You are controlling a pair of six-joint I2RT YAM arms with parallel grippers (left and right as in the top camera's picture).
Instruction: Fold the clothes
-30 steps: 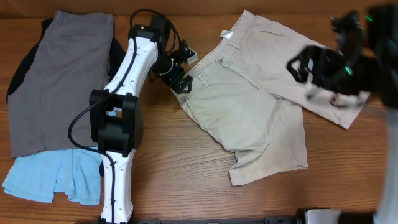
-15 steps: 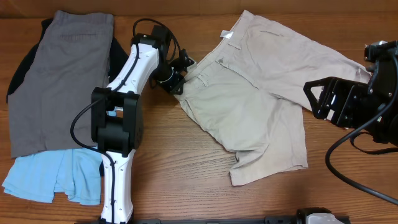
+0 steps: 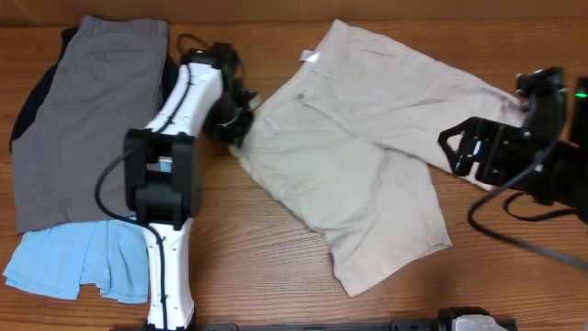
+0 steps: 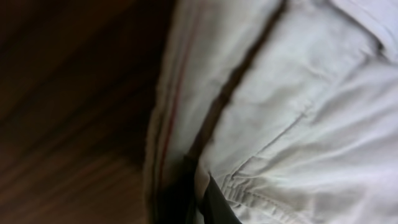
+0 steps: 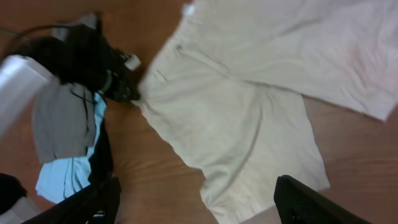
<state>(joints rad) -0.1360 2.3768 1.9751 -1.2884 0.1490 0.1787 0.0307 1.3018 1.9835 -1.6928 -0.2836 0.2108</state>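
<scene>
Obs.: the light beige khaki shorts (image 3: 358,156) lie spread flat on the brown wooden table (image 3: 257,267), centre to right. The waistband runs along their upper-left side. One leg points right, the other toward the near right edge.

Left gripper (image 3: 235,127): at the waistband's left corner, touching the cloth. In the left wrist view the beige fabric (image 4: 298,124) fills the right part of the frame and a dark fingertip (image 4: 214,208) is tucked into a fold. I judge the jaws pinched together on the waist edge, though only one finger shows.

Right gripper (image 3: 464,152): hangs over the right-pointing leg, close to its hem. In its own camera the two black fingers (image 5: 93,199) sit wide apart with nothing between them. That view (image 5: 198,202) looks down on the shorts (image 5: 236,118).

Key relation: from the left jaws the whole garment stretches away to the right. Its long axis goes from the held waist corner out to the hems. The left arm has the waist end. The right arm is the nearer one to both hems, and nearest the far leg's. I judge a fold needs the right arm to take a hem.

Elsewhere: flat grey shorts (image 3: 87,119) at far left, lying on a black garment (image 3: 26,110). A crumpled light-blue garment (image 3: 73,262) lies below them. All are well apart from the right arm.
</scene>
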